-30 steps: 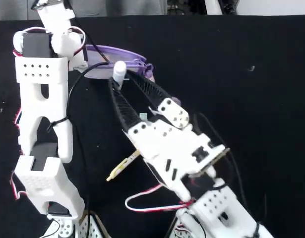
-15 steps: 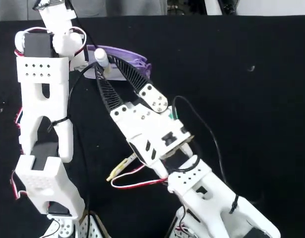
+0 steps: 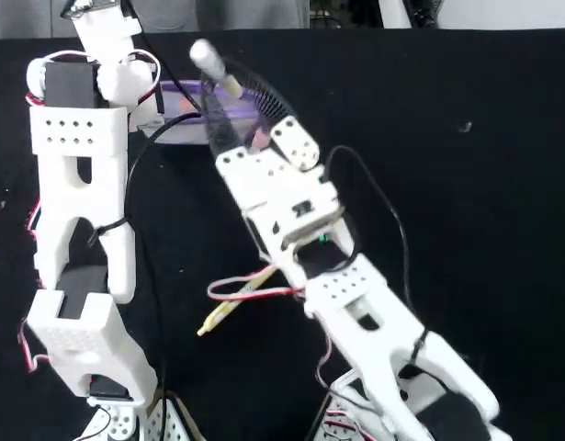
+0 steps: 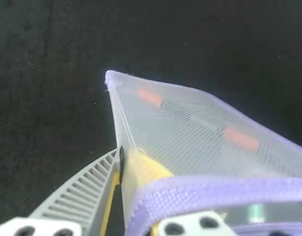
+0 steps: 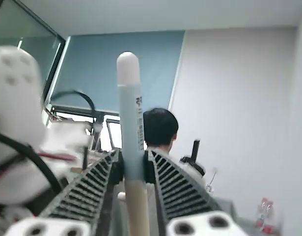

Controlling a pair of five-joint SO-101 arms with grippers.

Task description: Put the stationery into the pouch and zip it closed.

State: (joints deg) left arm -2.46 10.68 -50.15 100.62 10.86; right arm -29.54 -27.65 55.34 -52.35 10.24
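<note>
Between the ribbed jaws of your right tool (image 3: 229, 88) sits a pen (image 3: 209, 61), pinched low on its barrel with the white cap sticking out well beyond the fingertips. From the right wrist camera the same tool (image 5: 132, 157) and pen (image 5: 129, 113) point up at the room, not down at the cloth, so the pen's long axis is aimed up and away.

Directly under that tool lies the pouch (image 3: 183, 118), with its purple rim showing just beside the jaws. The cap end reaches past the pouch on the side away from the arms, while the barrel end in the jaws is the part nearest to it.

Your left tool (image 4: 122, 177) is pressed together on the purple edge of the pouch (image 4: 200, 132) and holds the mesh body out over the dark worktop (image 3: 466, 230). Something yellow shows at that pinch, but I cannot tell whether it is an item inside the pouch or part of the tool.

Since the right arm has the pen, the coming move turns on tipping that axis over until it lines up with the pouch mouth.

A yellow pen (image 3: 229, 308) lies on the worktop well apart from the pouch, on the arms' side, beneath the right arm.
</note>
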